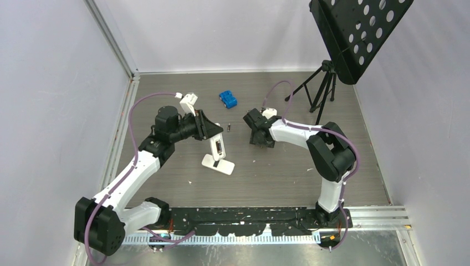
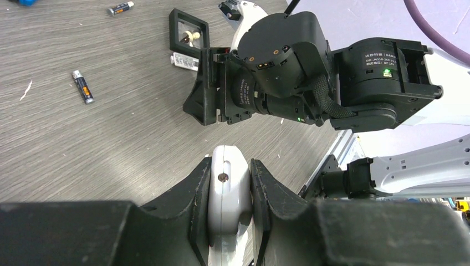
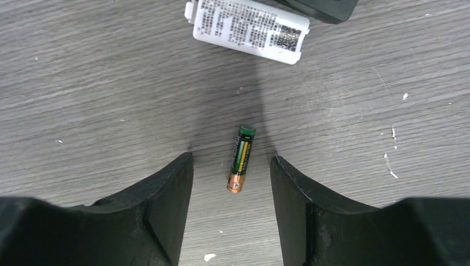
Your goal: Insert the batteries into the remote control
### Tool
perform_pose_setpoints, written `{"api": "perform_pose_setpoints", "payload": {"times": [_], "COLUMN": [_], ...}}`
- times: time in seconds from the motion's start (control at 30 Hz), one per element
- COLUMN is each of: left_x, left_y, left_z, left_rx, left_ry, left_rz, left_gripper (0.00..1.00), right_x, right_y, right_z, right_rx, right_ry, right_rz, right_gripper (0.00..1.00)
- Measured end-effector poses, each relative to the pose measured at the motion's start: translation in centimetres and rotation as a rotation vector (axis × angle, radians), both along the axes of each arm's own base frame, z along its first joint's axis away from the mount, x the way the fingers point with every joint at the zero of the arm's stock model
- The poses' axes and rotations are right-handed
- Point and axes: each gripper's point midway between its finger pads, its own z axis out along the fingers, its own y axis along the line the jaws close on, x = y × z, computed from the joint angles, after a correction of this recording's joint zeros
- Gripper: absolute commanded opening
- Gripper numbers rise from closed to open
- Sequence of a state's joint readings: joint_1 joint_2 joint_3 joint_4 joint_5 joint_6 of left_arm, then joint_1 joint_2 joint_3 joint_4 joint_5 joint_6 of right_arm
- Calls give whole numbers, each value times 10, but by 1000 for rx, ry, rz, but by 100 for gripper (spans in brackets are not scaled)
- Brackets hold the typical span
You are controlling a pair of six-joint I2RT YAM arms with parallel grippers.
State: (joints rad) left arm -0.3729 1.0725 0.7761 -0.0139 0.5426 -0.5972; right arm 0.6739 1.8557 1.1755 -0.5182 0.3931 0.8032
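Note:
My left gripper (image 1: 209, 128) (image 2: 229, 162) is shut on the white remote control (image 1: 217, 147) (image 2: 226, 191), gripping its two flat sides. It holds the remote tilted over the table with the grey slot showing. My right gripper (image 1: 256, 136) (image 3: 231, 157) is open and just above the table. Its fingers straddle a battery (image 3: 241, 159) with a copper end and do not touch it. Another battery (image 1: 229, 127) lies between the two grippers. The left wrist view shows two batteries on the table, one nearer (image 2: 82, 86) and one far (image 2: 120, 8).
A white flat slab (image 1: 218, 164) lies at the remote's lower end. A white labelled cover piece (image 3: 249, 27) lies just beyond the straddled battery. A blue toy car sits farther back. A black tripod (image 1: 321, 91) with a perforated panel stands at the back right.

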Motion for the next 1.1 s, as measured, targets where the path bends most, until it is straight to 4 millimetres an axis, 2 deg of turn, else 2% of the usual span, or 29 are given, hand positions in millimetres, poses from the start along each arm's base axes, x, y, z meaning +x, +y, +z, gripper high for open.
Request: {"api": "perform_pose_setpoints", "payload": {"times": [0.07,0.2,0.3,0.5,0.63,0.73,0.87,0.97,1.03,1.1], "left_x": [-1,-3,-3,-5,-1,5,13,18,19,20], "left_y": [1,2,2,0,-9,-19,-38,-55,-64,-71], "left_z": [-1,-1,0,-3,-12,-26,-50,-62,-70,-75], "left_rx": [2,3,2,-21,-77,-150,-239,-302,-334,-356], "left_ry": [1,-3,-6,14,83,190,343,422,467,499], "left_rz": [1,2,3,1,-8,-4,-15,-42,-58,-72], "left_gripper": [0,0,0,0,0,0,0,0,0,0], "right_x": [1,1,2,1,-15,-24,-31,-44,-57,-70], "right_y": [3,3,2,-4,-15,-13,2,14,24,36], "right_z": [0,0,1,2,9,36,103,154,176,189], "right_rx": [4,4,1,-22,-28,38,208,346,429,493], "right_ry": [-4,-9,-14,-31,-26,-59,-179,-275,-299,-300], "right_rz": [-9,-25,-33,-11,25,66,148,240,318,391], "right_gripper": [46,20,7,1,1,1,1,1,1,1]}}
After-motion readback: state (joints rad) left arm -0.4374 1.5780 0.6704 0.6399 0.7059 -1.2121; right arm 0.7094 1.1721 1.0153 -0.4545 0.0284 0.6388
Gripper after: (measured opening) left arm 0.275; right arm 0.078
